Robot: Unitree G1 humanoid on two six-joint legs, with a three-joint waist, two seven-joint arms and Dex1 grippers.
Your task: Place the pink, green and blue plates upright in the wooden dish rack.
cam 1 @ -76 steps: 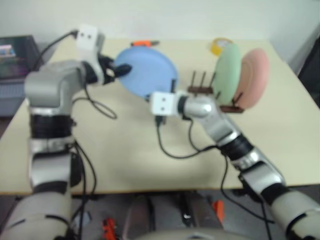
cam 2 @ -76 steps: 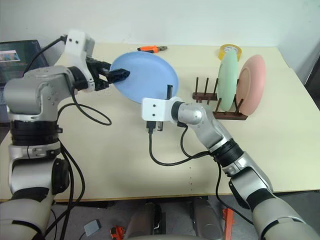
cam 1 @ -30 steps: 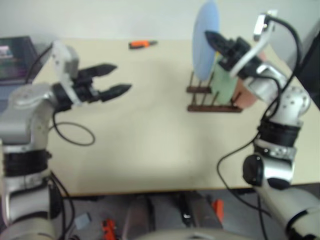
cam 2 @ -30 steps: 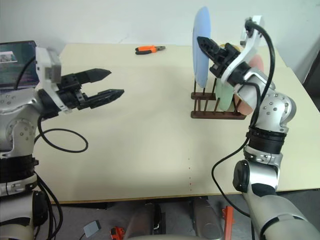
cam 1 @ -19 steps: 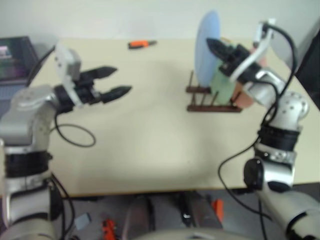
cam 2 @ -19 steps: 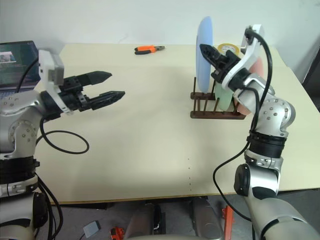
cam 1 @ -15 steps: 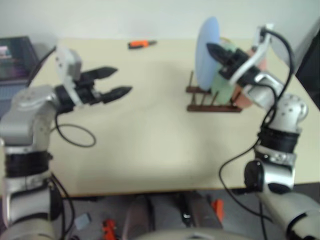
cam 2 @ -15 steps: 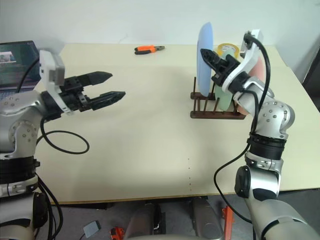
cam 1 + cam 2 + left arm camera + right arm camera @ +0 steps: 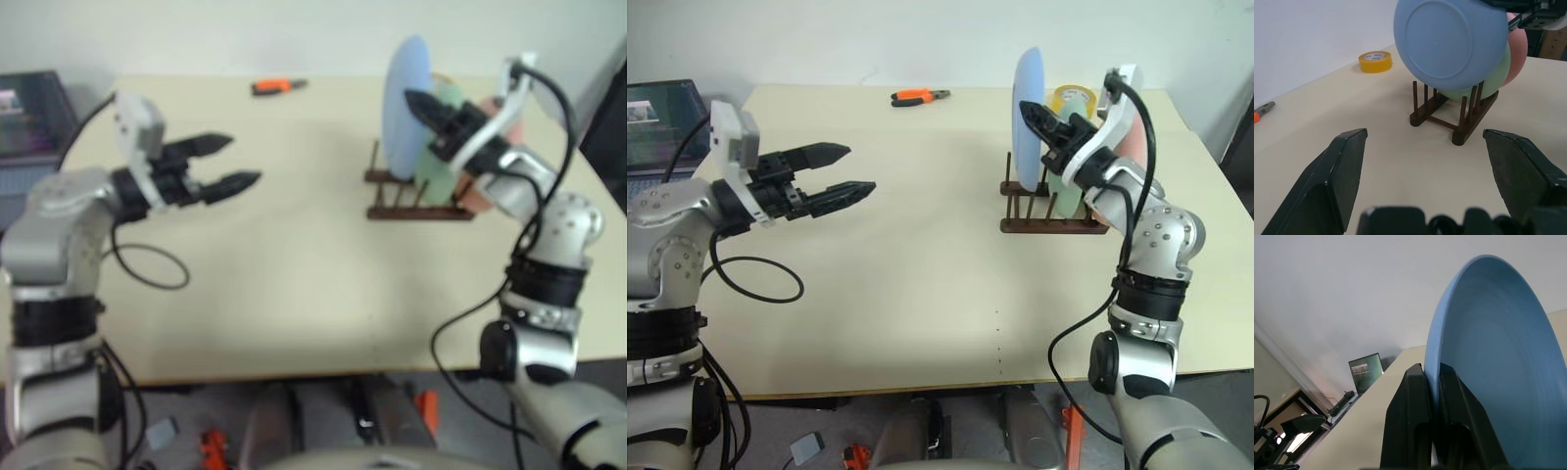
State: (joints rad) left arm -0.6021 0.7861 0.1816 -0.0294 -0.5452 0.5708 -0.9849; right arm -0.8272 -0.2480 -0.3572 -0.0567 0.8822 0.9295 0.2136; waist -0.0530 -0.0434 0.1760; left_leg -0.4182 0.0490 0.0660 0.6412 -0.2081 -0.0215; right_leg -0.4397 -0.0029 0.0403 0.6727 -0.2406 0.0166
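The blue plate point(image 9: 1027, 116) is held upright on edge by the right pincer point(image 9: 1034, 115) above the wooden rack point(image 9: 1050, 211) at two o'clock on the tabletop point(image 9: 921, 264), while the left pincer point(image 9: 848, 169) is spread wide.

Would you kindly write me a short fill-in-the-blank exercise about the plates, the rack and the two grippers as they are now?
1. The right gripper is shut on the rim of the ___ plate.
2. The left gripper hangs over the table with its fingers ___.
3. In the wooden dish rack, the plate right behind the held one is the ___ one.
4. The roll of tape on the table is ___.

Missing words: blue; open; green; yellow
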